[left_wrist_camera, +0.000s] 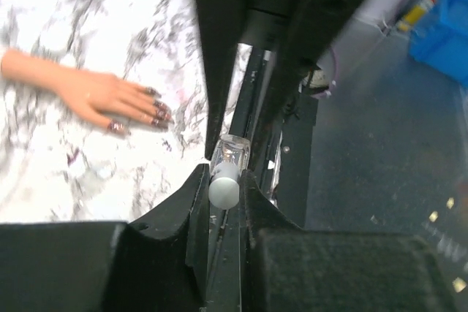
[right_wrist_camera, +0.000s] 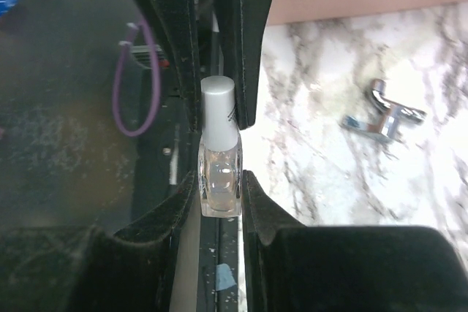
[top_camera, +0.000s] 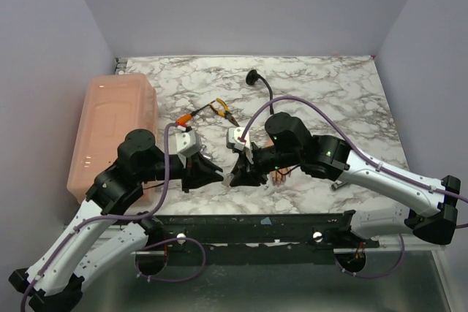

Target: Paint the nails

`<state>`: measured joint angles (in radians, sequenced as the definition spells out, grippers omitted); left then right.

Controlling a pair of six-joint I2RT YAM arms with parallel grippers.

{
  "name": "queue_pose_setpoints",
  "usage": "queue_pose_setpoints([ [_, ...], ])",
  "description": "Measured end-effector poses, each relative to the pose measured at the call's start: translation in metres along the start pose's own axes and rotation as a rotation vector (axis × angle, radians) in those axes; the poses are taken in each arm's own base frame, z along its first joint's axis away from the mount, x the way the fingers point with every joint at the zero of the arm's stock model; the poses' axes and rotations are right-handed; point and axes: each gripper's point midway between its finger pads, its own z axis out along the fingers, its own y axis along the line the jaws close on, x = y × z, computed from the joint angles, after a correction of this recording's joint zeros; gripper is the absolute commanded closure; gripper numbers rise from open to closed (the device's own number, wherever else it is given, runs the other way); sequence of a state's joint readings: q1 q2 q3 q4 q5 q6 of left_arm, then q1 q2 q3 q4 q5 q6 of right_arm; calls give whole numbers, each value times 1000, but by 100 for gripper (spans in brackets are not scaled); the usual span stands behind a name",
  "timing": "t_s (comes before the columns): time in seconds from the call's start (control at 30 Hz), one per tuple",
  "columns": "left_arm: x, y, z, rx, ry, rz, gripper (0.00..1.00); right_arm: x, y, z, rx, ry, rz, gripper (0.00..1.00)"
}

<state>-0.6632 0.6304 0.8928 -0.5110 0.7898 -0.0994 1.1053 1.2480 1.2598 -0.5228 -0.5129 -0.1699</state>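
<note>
A small clear nail polish bottle [right_wrist_camera: 220, 179] with a white cap [right_wrist_camera: 218, 106] is held between both grippers above the table's front edge. My right gripper [right_wrist_camera: 219, 180] is shut on the glass body. My left gripper [left_wrist_camera: 223, 178] is shut on the white cap [left_wrist_camera: 224, 188]. In the top view the two grippers meet tip to tip, left gripper [top_camera: 217, 174] and right gripper [top_camera: 236, 177]. The flesh-coloured mannequin hand [left_wrist_camera: 91, 93] lies flat on the marble, its dark nails [left_wrist_camera: 157, 112] pointing toward the bottle. In the top view the hand [top_camera: 281, 176] is mostly hidden under the right arm.
A pink plastic box [top_camera: 113, 133] stands at the table's left edge. Pliers with orange and yellow handles [top_camera: 210, 110] lie behind the grippers. A black knob with a cable [top_camera: 254, 77] sits further back. A small metal fitting [right_wrist_camera: 384, 117] lies on the marble.
</note>
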Motion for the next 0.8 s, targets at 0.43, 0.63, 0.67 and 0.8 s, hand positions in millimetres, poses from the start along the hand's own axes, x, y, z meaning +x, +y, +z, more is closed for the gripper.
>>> queue_pose_setpoints([
  [0.43,4,70,13,-426,-10,-582,100,18,-66,-1,358,33,-5,100],
  [0.63,0,80,11,-496,-57,-650,100,15,-78,-2,422,11,-14,100],
  [0.67,0,81,11,-502,-60,-655,100,15,-79,-2,427,8,-15,100],
  [0.8,-1,84,9,-525,-76,-671,100,14,-82,-1,440,-4,-19,100],
])
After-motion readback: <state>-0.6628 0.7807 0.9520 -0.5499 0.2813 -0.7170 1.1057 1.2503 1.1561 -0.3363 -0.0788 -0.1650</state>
